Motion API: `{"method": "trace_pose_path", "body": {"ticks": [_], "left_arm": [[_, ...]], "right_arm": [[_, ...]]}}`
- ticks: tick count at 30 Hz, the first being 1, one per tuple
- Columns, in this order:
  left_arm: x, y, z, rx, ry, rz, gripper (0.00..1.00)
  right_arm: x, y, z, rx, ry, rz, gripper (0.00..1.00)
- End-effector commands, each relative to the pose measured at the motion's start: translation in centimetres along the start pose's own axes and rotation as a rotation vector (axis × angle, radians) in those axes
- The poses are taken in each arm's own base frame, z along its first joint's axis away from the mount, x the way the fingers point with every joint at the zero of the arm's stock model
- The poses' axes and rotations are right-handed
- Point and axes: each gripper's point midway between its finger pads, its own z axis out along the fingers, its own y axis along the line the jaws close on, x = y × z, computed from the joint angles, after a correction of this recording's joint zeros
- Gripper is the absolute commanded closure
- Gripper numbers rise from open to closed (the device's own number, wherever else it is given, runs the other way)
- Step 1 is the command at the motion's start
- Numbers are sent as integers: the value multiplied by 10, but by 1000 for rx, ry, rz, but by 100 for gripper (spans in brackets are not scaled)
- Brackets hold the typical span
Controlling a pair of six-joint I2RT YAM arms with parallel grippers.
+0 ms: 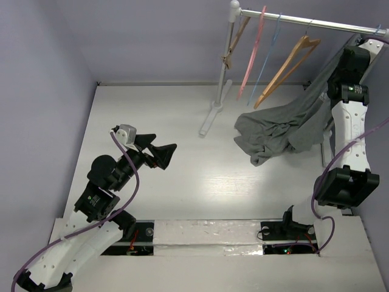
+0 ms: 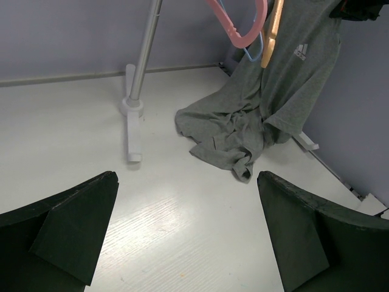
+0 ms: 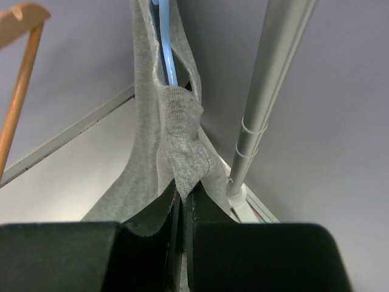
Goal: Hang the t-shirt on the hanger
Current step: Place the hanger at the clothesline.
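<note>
The grey t-shirt [image 1: 273, 131] hangs from the rack's right end and trails onto the table; its white logo [image 2: 301, 52] shows in the left wrist view. My right gripper [image 1: 347, 58] is raised at the right end of the rail and is shut on a fold of the shirt [image 3: 182, 152] near its neck. A light-blue hanger arm [image 3: 167, 55] runs inside the cloth just above the jaws. Another light-blue hanger [image 1: 267, 58] hangs bare on the rail. My left gripper [image 1: 163, 153] is open and empty over the table, left of the shirt [image 2: 243, 121].
The rack's pole [image 1: 225, 61] stands on a foot [image 1: 209, 118] at the back centre, and its rail [image 1: 304, 23] runs to the right. A pink hanger [image 1: 252, 55] and a tan wooden hanger [image 1: 285, 67] hang on it. A second pole [image 3: 267, 103] stands beside my right gripper.
</note>
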Motion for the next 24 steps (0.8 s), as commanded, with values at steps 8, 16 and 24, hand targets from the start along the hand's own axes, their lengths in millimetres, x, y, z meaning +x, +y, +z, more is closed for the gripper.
{"method": "trace_pose_path", "body": {"ticks": [8,16,24], "left_arm": [[-11,-3,2,9,-50,-5,1],[-20,4,-3,-40,-74,5,1],[-34,17,-12,-138,-96,-2,1]], "right_arm": [[-33,-4,-27,-50,-147,144,86],[-50,1,-85,-226,-197,261,17],[-28,21,-162,-538,-173,378,0]]}}
